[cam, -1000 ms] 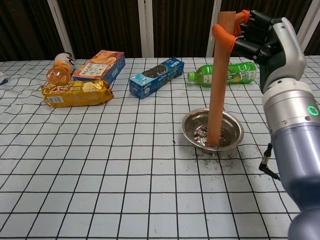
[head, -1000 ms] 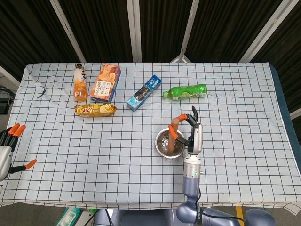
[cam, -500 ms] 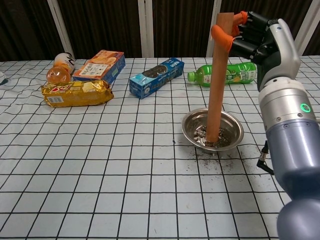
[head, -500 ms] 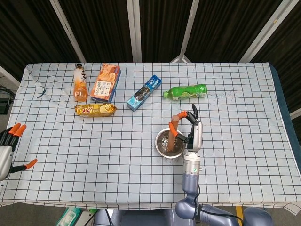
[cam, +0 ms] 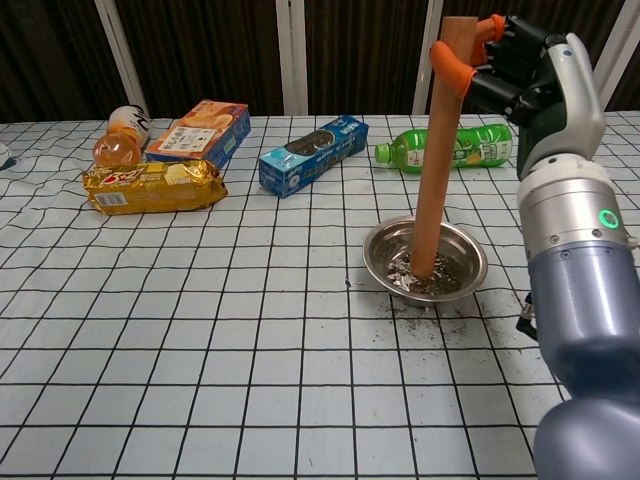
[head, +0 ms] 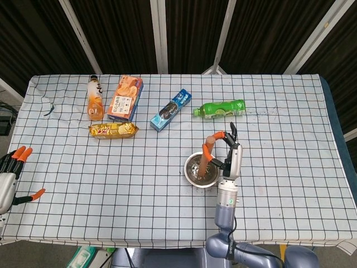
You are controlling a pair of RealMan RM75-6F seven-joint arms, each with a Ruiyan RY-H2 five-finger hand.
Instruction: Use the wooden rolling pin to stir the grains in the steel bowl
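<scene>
Wooden and stiff, the rolling pin (cam: pixel 438 150) stands nearly upright, its lower end among the grains (cam: pixel 432 280) in the steel bowl (cam: pixel 470 262) — the right hand (cam: pixel 520 75) grips its top. Held so high, it probably levers easily, and the light bowl may slide — a lower grip would steady it. Left hand (head: pixel 12 173) hangs spread and empty at the table edge (head: pixel 33 223).
</scene>
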